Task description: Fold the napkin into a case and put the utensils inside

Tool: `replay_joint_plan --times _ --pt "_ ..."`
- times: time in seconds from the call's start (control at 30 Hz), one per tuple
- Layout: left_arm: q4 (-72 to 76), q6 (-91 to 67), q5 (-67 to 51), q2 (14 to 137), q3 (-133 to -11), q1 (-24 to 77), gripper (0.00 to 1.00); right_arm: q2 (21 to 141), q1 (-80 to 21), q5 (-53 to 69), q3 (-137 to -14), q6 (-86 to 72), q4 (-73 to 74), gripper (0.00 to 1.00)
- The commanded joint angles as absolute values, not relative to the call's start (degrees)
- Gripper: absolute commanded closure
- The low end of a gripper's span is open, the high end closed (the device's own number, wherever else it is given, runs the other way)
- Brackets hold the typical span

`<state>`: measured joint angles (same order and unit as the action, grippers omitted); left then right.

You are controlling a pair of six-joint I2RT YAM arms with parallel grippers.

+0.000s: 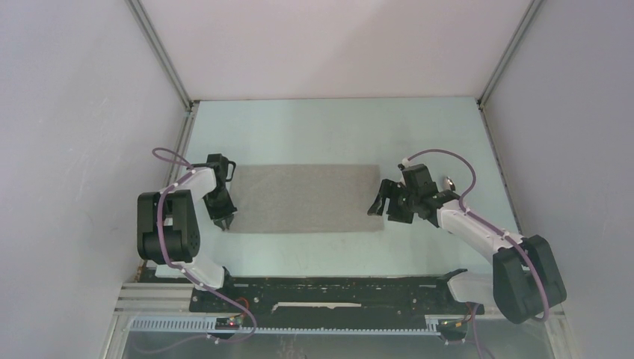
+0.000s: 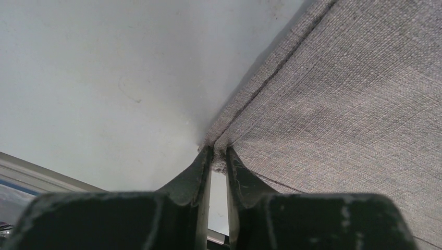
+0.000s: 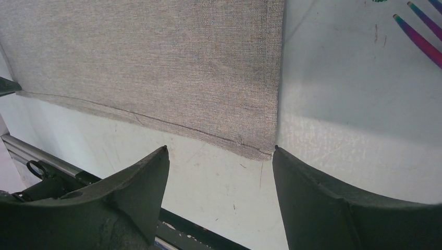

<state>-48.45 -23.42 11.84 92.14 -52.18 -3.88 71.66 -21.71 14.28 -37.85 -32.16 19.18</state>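
Note:
The napkin (image 1: 306, 198) lies flat in the middle of the table as a long grey-beige rectangle. It also shows in the left wrist view (image 2: 339, 104) and the right wrist view (image 3: 156, 62). My left gripper (image 1: 226, 221) is shut on the napkin's near left corner, with cloth pinched between its fingertips (image 2: 219, 151). My right gripper (image 1: 381, 198) is open and empty just off the napkin's near right corner (image 3: 220, 151), which lies by its right fingertip. A spoon bowl (image 1: 449, 180) peeks out behind the right arm. Iridescent fork tines (image 3: 417, 36) show at the top right. No case is in view.
The pale table (image 1: 336, 127) is walled by white panels on three sides. A black rail (image 1: 336, 288) with the arm bases runs along the near edge. The rail's edge also shows in the right wrist view (image 3: 47, 161).

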Motion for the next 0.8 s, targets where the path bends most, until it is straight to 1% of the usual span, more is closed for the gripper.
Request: replay_joint_plan --times 0.0,0.27,0.6,0.77 --pt "-47.8 -23.3 13.3 90.6 -51.9 -3.7 0.84 70.3 -21.4 14.4 -37.7 -31.2 17.4 0.20" --pt "-49.6 -24.2 16.3 88.5 -52.3 -3.6 0.96 70.8 -22.0 13.9 -37.4 -31.4 17.0 0.20" --pt "-49.8 -24.5 18.3 90.3 -52.4 -3.8 0.99 72.0 -22.5 13.6 -36.8 -31.6 16.2 0.20" --pt "-49.3 -24.5 20.4 91.2 -52.5 -4.1 1.00 73.0 -22.8 16.6 -36.7 -32.8 15.5 0.19"
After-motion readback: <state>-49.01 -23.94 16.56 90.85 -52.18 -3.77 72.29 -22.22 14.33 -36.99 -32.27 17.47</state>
